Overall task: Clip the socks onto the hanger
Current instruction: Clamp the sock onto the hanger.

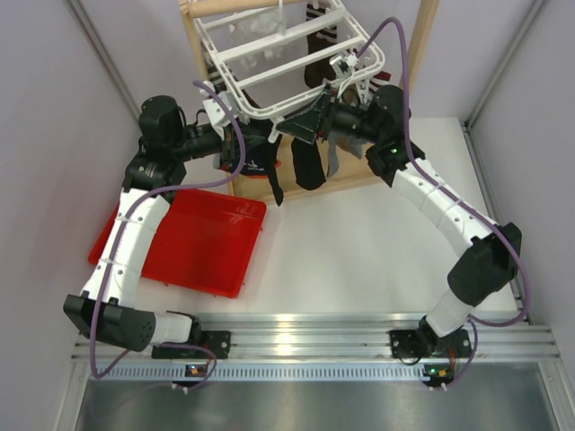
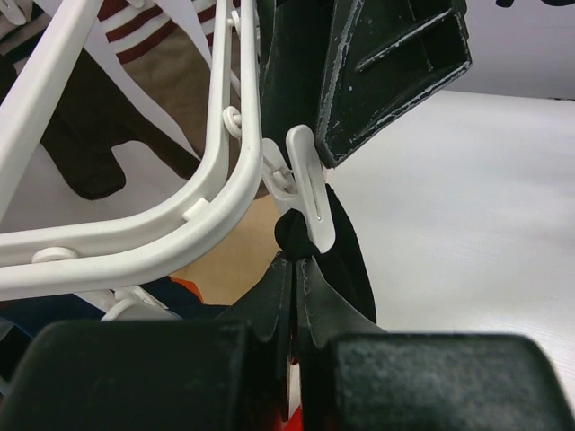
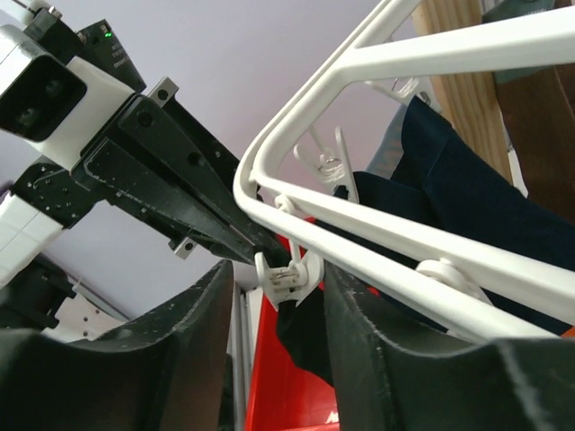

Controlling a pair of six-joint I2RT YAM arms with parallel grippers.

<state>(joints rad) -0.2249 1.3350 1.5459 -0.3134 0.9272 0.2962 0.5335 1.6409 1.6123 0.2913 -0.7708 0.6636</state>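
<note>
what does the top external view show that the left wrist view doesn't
Only the top external view shows the red plastic tray in full on the table, the light wooden post frame and both arms whole. Only the left wrist view shows, close up, the small white clip meeting the top of the black fabric sock, the left gripper with fingers pressed together just beneath it, and the dark brown sock with striped cuff behind the bars. Both show the white plastic barred hanger and the black sock hanging from it.
</note>
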